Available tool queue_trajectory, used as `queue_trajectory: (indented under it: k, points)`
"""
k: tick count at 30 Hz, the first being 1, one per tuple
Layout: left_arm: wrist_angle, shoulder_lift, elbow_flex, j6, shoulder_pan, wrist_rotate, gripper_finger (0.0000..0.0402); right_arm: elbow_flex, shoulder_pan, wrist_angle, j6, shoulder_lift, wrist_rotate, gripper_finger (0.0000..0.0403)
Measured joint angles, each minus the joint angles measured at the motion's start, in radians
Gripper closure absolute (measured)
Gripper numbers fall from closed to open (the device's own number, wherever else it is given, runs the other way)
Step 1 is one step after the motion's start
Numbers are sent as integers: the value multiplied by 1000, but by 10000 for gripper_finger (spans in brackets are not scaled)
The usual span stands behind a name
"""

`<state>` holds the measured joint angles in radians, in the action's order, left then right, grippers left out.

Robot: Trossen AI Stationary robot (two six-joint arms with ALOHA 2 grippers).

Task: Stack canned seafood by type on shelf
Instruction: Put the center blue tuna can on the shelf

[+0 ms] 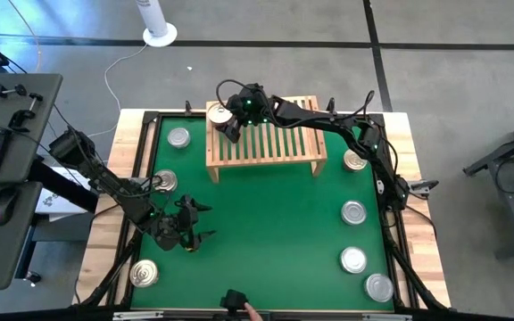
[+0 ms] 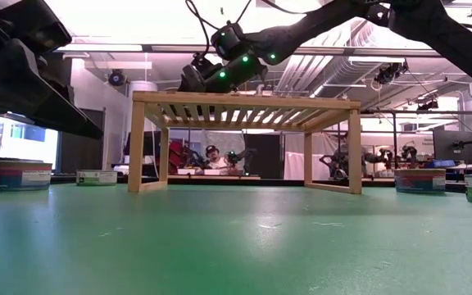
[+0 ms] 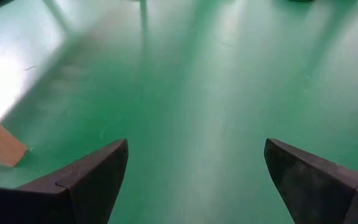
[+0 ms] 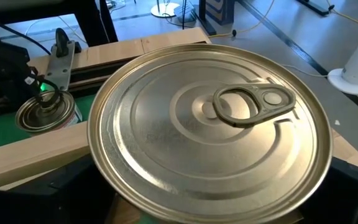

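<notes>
Dark jointed arms, black cables, green indicator lights, wedge-shaped black fingers (image 3: 86,180)

right claw (image 1: 225,119) outstretched and clamped; left claw (image 3: 194,177) spread wide.

8 tins (image 1: 354,211) in all, maybe; 1 shelf (image 1: 275,143); 1 green mat (image 1: 266,232); 2 arms.

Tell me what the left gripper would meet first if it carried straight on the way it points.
Probably only bare green mat. The left gripper is open and angled down at it, with nothing between its fingers; depth is unclear.
</notes>
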<state>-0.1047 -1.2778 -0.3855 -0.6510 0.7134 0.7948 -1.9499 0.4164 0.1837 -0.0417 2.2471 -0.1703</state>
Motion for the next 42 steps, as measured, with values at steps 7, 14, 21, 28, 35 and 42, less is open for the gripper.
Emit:
queue_trajectory:
  k: [7,14,21,28,35,42]
  points:
    - [2,0,0,0,0,48,37,0,0,0,8,0,0,3]
    - [3,0,0,35,-1,158,37,0,0,-1,18,0,-1,3]
    - [3,0,0,112,-1,161,37,0,3,-7,41,0,-8,3]
    - [3,0,0,112,0,158,37,0,3,-9,47,0,-9,3]
    - [3,0,0,113,0,157,37,0,3,-10,63,0,-33,3]
    - [3,0,0,146,0,125,37,0,-7,-15,44,0,1,3]
